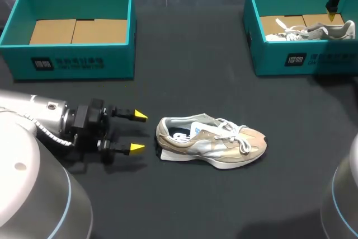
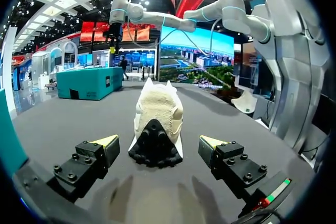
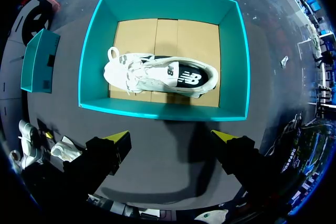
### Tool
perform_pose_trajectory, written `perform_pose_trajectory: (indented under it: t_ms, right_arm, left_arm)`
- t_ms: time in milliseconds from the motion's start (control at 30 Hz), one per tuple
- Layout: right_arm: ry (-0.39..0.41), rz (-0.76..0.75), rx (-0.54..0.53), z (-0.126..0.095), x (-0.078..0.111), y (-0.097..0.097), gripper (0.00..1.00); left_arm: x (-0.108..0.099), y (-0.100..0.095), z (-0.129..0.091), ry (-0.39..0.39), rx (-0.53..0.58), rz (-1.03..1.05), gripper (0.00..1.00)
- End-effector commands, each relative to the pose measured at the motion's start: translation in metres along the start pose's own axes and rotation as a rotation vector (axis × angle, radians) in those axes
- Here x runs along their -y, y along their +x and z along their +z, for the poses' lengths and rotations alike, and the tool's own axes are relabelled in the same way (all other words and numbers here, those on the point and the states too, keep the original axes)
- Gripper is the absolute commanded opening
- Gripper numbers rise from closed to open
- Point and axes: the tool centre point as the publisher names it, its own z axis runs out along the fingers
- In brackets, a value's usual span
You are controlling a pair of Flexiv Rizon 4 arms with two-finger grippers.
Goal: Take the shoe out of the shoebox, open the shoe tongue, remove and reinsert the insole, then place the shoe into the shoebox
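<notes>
— Tool state first: how did the left tool (image 1: 138, 132) stand?
— Released, its fingers spread with nothing between them, low over the near left of the tabletop (image 1: 184, 205). Its yellow tips pointed right at the heel of the beige shoe (image 1: 212, 141), near it but apart.
— And that shoe?
— It sat upright on its sole at the middle of the tabletop, toe to the right, outside both boxes.
— Farther back?
— The left shoebox (image 1: 78, 62) stood at the far left, its cardboard floor showing. The right shoebox (image 1: 291, 60) stood at the far right with a white shoe (image 1: 313, 31) lying inside. The right tool (image 3: 171, 136) hung above that box, fingers wide apart, grasping nothing.
</notes>
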Motion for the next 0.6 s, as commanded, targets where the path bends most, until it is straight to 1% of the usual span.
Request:
perform_pose_trajectory:
  t_ms: [33,167,433,600]
  right_arm:
    - [-0.001,0.001,0.001,0.000,0.001,0.000,1.00]
    - [-0.001,0.001,0.001,0.000,0.001,0.000,1.00]
    - [-0.001,0.001,0.001,0.000,0.001,0.000,1.00]
    - [-0.001,0.001,0.001,0.000,0.001,0.000,1.00]
  left_arm:
    - [-0.001,-0.006,0.011,-0.009,-0.007,-0.007,1.00]
    - [-0.002,-0.008,0.017,-0.020,-0.008,-0.016,1.00]
    - [-0.012,-0.007,0.031,-0.047,-0.018,-0.017,1.00]
    - [-0.017,-0.010,0.038,-0.050,-0.020,-0.023,1.00]
